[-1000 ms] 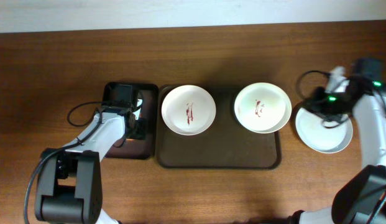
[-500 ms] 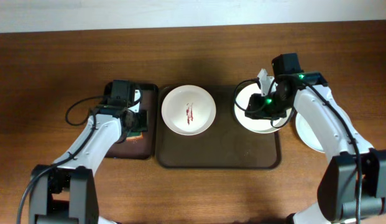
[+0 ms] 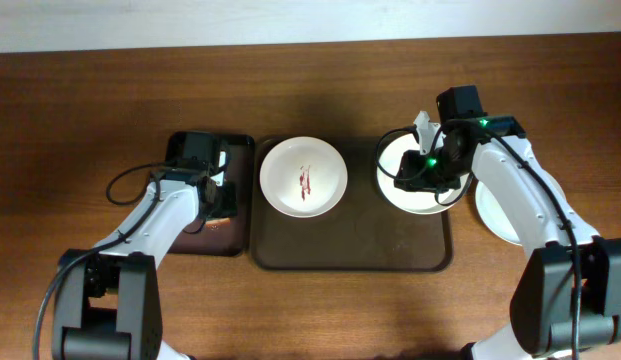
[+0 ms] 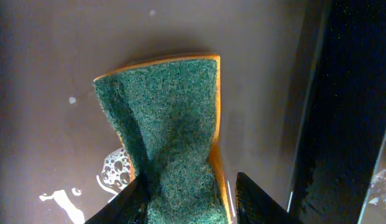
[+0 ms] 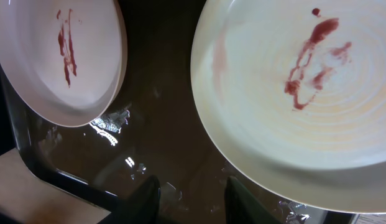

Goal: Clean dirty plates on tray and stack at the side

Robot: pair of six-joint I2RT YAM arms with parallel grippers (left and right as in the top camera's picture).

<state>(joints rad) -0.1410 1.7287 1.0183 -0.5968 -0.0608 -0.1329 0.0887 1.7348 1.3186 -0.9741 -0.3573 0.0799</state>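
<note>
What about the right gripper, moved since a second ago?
Yes. Right gripper went left, from the side plate to the dirty plate at the tray's right end.

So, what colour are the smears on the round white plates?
Red; the smears show best in the right wrist view.

Tray (image 3: 350, 245): dark brown, rectangular, rounded corners, raised rim, flat mid-table, wet spots on its floor between the plates. Left plate (image 3: 303, 176): round, white, shallow, upright in the tray's far-left part, with thin red streaks at its centre. Right plate (image 3: 392, 178): same type, at the tray's right end, partly covered from above; wrist view shows red smears near its centre. Third plate (image 3: 493, 222): white, on the table just right of the tray, mostly hidden, with no smear visible.
</note>
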